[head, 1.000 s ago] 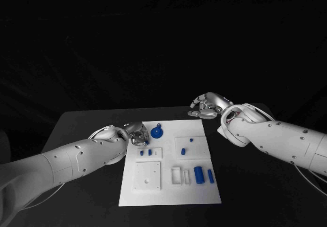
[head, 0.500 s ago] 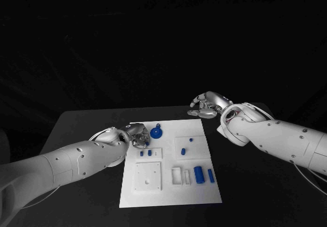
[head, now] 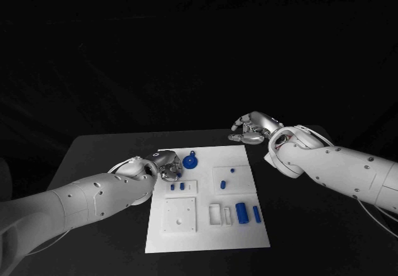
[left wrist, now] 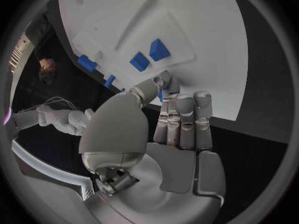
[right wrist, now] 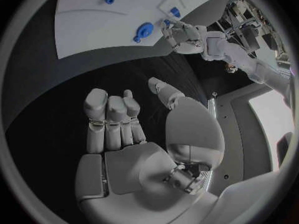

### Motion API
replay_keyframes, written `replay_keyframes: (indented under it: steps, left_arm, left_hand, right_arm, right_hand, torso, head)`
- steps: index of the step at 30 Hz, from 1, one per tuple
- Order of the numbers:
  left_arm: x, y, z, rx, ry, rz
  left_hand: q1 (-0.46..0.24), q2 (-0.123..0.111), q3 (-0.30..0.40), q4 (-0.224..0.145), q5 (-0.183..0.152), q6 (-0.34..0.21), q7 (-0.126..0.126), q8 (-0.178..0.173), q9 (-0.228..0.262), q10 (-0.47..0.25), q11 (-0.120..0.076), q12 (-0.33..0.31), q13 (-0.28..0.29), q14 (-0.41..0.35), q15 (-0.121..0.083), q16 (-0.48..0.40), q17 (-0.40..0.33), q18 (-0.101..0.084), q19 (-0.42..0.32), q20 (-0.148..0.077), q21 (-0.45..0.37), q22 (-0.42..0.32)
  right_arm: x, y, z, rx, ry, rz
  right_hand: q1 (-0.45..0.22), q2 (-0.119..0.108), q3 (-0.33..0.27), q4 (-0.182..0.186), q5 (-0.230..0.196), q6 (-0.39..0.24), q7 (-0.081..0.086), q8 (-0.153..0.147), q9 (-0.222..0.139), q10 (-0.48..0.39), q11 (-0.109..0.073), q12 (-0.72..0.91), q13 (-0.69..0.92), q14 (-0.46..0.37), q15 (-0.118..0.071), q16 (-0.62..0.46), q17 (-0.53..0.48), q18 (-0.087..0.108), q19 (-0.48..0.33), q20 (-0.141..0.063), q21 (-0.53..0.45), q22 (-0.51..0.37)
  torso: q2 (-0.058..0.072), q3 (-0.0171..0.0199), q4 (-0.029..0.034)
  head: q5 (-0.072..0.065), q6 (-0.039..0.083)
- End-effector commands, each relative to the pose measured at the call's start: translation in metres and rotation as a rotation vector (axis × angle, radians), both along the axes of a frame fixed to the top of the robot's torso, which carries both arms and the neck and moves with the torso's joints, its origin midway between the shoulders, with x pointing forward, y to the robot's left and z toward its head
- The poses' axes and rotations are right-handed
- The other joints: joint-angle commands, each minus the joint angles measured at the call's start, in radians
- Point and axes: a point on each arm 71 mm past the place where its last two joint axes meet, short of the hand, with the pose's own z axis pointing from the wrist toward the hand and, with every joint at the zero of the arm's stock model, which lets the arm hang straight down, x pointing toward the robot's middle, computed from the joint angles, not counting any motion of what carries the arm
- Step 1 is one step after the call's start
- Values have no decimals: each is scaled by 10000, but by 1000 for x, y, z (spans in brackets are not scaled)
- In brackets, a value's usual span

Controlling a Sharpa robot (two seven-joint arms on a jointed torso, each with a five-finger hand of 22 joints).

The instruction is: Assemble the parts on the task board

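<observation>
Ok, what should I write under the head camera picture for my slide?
Left robot hand reaches onto the white task board beside a round blue part; right robot hand waits empty behind the board.

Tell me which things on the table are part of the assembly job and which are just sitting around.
Part of the job:
task board
round blue part with a tab
blue cylinder
thin blue bar
two small blue parts
small blue peg
left hand, at the board's edge

Not part of it:
right hand, off the board
black table
</observation>
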Motion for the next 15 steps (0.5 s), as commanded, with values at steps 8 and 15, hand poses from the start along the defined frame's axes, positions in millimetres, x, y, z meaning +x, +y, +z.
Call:
replay_keyframes:
  steps: [8, 15]
  left_arm:
    - [-2, -1, -7, 308, 557, -101]
    - [-1, 3, -6, 294, 456, 22]
  left_hand:
    - [33, -410, 38, -179, -90, -862, 387, -488, -245, -445, 194, -313, -107, -232, 198, -17, -60, 190, -200, -346, -37, 148]
    - [88, -541, 17, -209, -90, -1463, 462, -762, -387, -556, 257, -391, -128, -282, 258, 3, -80, 216, -226, -282, -47, 147]
  right_arm:
    - [0, 0, 0, -93, 29, 89]
    - [0, -1, 0, -98, 30, 75]
  right_hand:
    - [71, -31, -77, -10, 42, 42, 80, -80, 1, -411, 111, 51, -18, 46, 7, -51, 13, 1182, -25, -79, -77, 71]
    - [75, -47, -84, -18, 47, 13, 88, -98, -5, -418, 118, 50, -23, 44, 13, -56, 15, 1182, -27, -80, -81, 72]
  torso:
    - [-7, -3, 9]
    - [0, -2, -2]
  head:
    - [-8, 23]
    - [-5, 23]
